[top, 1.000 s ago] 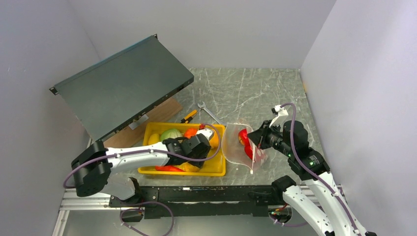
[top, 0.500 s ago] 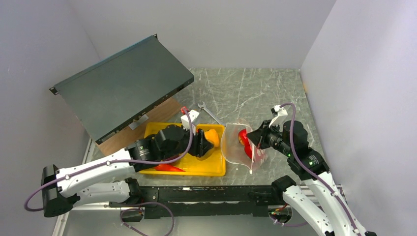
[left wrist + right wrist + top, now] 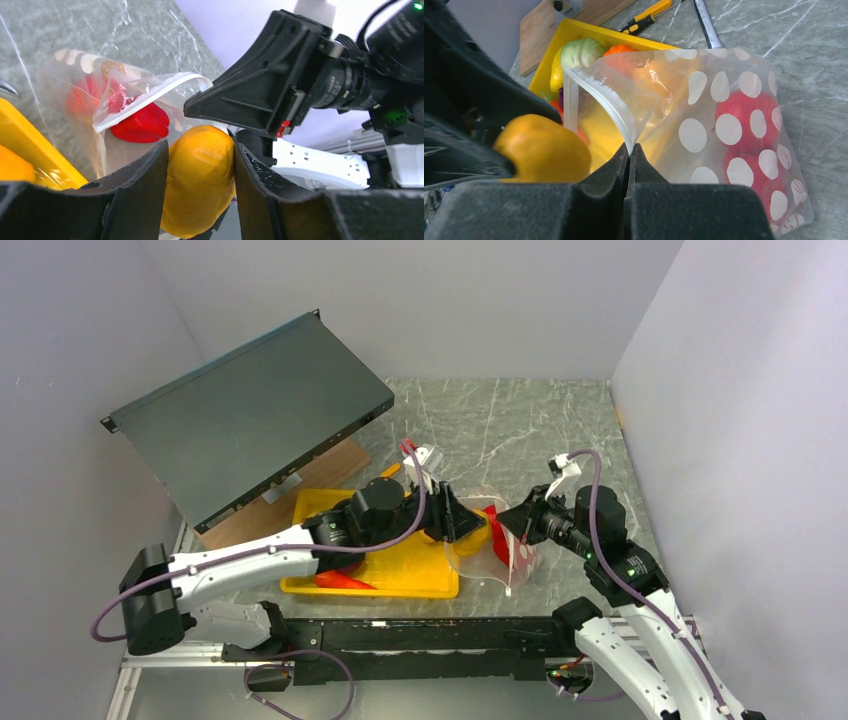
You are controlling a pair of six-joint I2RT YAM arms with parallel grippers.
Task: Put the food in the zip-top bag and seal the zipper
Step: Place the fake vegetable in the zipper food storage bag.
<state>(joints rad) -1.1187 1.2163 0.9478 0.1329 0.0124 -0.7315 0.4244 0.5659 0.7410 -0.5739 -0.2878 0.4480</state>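
Yellow mango gripped at the open mouth of the dotted bag.

Clamped between the fingers of the left gripper, the mango hangs just beside the white zipper; whether it has crossed the rim cannot be told. The right gripper is clenched on the zipper edge and holds that side of the mouth up, while the rest of the clear bag slumps on the grey marbled table. A red piece lies inside, near the bottom. Beside the bag sits the yellow tray, with a green cabbage and an orange pumpkin in it. A silver wrench lies on the table beyond the bag.
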